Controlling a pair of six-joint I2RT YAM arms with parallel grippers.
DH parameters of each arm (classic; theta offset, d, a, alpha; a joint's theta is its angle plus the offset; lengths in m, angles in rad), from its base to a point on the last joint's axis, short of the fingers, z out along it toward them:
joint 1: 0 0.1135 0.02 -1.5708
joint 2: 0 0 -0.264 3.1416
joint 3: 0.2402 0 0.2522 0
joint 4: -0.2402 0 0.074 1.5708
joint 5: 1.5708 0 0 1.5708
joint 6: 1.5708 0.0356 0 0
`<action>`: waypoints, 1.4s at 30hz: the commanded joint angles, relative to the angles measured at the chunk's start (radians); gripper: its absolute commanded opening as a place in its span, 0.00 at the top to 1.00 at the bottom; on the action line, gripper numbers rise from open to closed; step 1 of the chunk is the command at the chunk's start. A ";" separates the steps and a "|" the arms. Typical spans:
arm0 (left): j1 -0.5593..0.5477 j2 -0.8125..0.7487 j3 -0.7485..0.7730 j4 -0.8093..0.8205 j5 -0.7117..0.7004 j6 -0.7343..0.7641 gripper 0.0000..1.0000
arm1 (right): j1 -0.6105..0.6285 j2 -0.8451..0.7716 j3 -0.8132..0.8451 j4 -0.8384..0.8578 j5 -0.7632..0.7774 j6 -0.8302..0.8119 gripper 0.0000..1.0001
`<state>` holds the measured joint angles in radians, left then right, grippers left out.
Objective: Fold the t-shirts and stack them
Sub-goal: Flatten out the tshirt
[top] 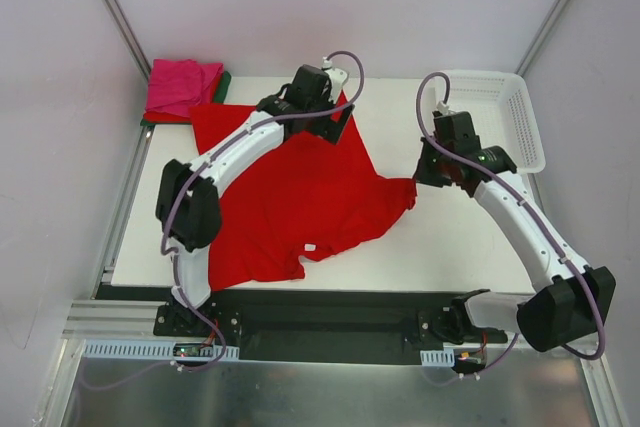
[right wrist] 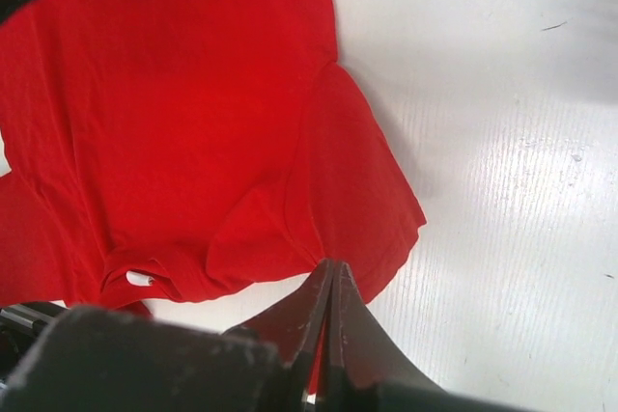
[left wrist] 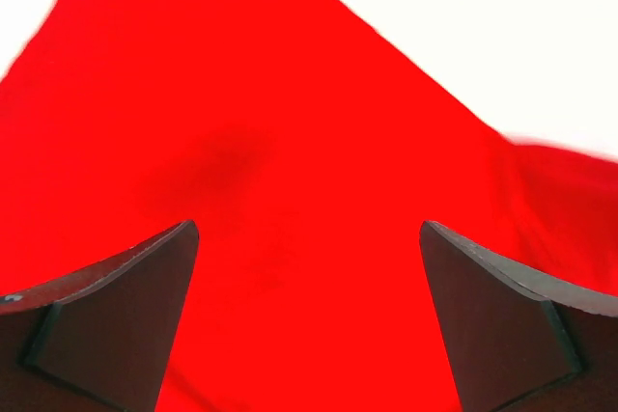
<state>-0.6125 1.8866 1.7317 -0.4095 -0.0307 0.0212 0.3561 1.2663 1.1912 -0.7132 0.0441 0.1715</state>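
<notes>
A large bright red t-shirt (top: 300,197) lies spread and rumpled on the white table (top: 450,242). My left gripper (top: 335,122) hovers open over its far edge; in the left wrist view the red cloth (left wrist: 241,142) fills the space below the spread fingers (left wrist: 309,238), with nothing between them. My right gripper (top: 420,179) is shut on the edge of the shirt's right sleeve (right wrist: 357,180), red cloth pinched between its fingertips (right wrist: 333,267). A folded magenta t-shirt (top: 182,85) sits at the back left on a red one (top: 165,117) and a dark green one (top: 222,87).
A white plastic lattice basket (top: 528,127) stands at the back right corner of the table. Grey walls and metal posts close in the back and sides. The arm bases sit on a black rail (top: 320,322) along the near edge.
</notes>
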 commanded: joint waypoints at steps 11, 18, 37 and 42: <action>0.129 0.529 0.641 0.066 0.064 0.079 0.01 | 0.006 -0.076 -0.018 -0.006 -0.023 -0.003 0.99; 0.131 0.678 0.730 0.103 0.089 0.074 0.01 | 0.006 -0.079 -0.035 -0.014 -0.023 -0.003 0.99; 0.132 0.683 0.628 0.051 -0.035 0.166 0.08 | 0.004 -0.070 -0.004 -0.019 -0.068 -0.001 0.99; 0.132 0.669 0.608 -0.060 -0.054 0.177 0.12 | 0.006 -0.074 -0.002 -0.014 -0.081 0.000 0.99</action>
<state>-0.4831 2.6244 2.3535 -0.3462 -0.0376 0.1673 0.3580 1.2198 1.1553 -0.7174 -0.0109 0.1715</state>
